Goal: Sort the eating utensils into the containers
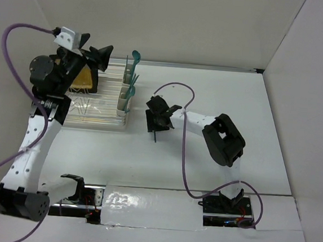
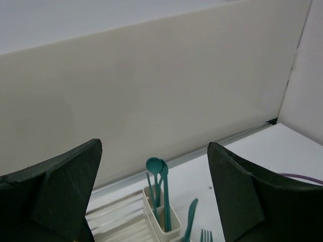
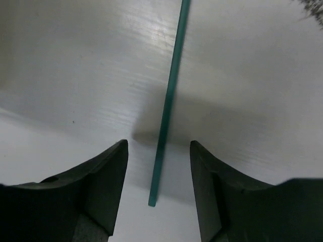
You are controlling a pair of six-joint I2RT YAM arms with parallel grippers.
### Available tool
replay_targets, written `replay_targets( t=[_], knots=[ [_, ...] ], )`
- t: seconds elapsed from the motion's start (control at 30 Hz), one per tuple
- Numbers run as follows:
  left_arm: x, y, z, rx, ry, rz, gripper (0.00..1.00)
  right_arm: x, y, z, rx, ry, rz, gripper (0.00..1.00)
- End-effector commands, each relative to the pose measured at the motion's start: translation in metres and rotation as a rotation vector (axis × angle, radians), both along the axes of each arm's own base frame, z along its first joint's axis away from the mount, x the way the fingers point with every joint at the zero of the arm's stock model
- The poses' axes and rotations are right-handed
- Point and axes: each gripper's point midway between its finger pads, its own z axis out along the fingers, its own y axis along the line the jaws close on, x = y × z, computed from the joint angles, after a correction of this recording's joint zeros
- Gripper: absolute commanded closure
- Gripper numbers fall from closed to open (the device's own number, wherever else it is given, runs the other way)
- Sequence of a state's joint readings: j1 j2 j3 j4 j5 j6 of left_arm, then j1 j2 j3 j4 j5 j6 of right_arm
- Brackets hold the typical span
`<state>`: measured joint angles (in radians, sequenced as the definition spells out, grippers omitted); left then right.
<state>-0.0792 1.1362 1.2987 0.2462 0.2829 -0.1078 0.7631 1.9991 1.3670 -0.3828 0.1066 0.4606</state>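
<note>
The containers point(image 1: 124, 99) are cream cups joined in a row at the right end of the dish rack. Teal spoons point(image 2: 157, 166) stand in the far cup point(image 2: 169, 229). A knife point(image 2: 191, 218) and fork tines point(image 2: 206, 235) rise from nearer cups. My left gripper point(image 1: 97, 55) hovers high above the rack. Its jaws point(image 2: 154, 146) are wide open with nothing between them. My right gripper point(image 1: 157, 122) is down at the table, right of the cups. It stands open point(image 3: 159, 144) astride the thin handle of a teal utensil point(image 3: 169, 103) lying flat, with a gap on each side. That utensil's head is out of view.
A clear ribbed dish rack tray point(image 1: 94, 108) holds a yellow plate point(image 1: 85, 79) under the left arm. Purple cables point(image 1: 184, 157) loop by both arms. White walls close in at the back and both sides. A glossy strip point(image 1: 148, 207) runs along the near edge.
</note>
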Motion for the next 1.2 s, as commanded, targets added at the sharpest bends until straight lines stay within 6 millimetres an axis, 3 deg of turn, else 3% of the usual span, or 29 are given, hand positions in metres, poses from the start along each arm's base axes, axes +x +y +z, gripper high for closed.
replay_targets(
  t=[0.0,0.13,0.23,0.37,0.53,0.63,0.67,0.73,0.77,0.87,0.9,0.97,1.13,1.17],
  knots=[
    [-0.022,0.0,-0.034,0.001,0.128,-0.014,0.02,0.005,-0.015,-0.015,-0.115,-0.021,-0.066,0.41],
    [-0.05,0.003,-0.044,0.018,0.151,-0.009,0.02,-0.004,-0.019,-0.028,-0.155,-0.005,-0.067,0.51],
    [-0.059,0.009,-0.052,0.026,0.18,0.022,0.02,-0.016,-0.029,-0.043,-0.189,0.018,-0.071,0.62],
    [-0.068,0.007,-0.062,0.035,0.217,0.006,0.02,-0.025,-0.044,-0.059,-0.233,0.055,-0.088,0.9],
    [-0.072,-0.006,-0.079,0.008,0.289,-0.07,0.02,-0.026,-0.071,-0.063,-0.37,0.025,-0.096,1.0],
    [-0.066,-0.012,-0.083,-0.043,0.358,-0.099,0.03,-0.02,-0.077,-0.049,-0.273,0.056,-0.115,1.0],
    [-0.062,-0.013,-0.085,-0.103,0.399,-0.095,0.04,-0.008,-0.066,-0.02,-0.159,0.006,-0.111,1.0],
    [-0.048,-0.01,-0.081,-0.188,0.473,-0.05,0.04,-0.001,-0.059,0.01,0.023,0.006,-0.103,1.0],
    [-0.043,-0.012,-0.082,-0.221,0.515,-0.045,0.04,0.007,-0.052,0.054,0.138,-0.069,-0.099,1.0],
    [-0.025,-0.026,-0.084,-0.278,0.601,-0.076,0.04,0.019,-0.035,0.146,0.392,-0.236,-0.055,1.0],
    [-0.016,-0.03,-0.09,-0.305,0.635,-0.081,0.04,0.021,-0.034,0.161,0.426,-0.272,-0.047,1.0],
    [-0.011,-0.047,-0.086,-0.324,0.632,-0.149,0.06,0.019,-0.028,0.199,0.487,-0.329,-0.016,1.0],
    [0.001,-0.077,-0.085,-0.387,0.654,-0.223,0.06,0.01,-0.014,0.247,0.619,-0.402,0.05,1.0],
    [0.011,-0.077,-0.091,-0.393,0.667,-0.21,0.07,0.006,-0.01,0.256,0.642,-0.416,0.078,1.0]
  ],
)
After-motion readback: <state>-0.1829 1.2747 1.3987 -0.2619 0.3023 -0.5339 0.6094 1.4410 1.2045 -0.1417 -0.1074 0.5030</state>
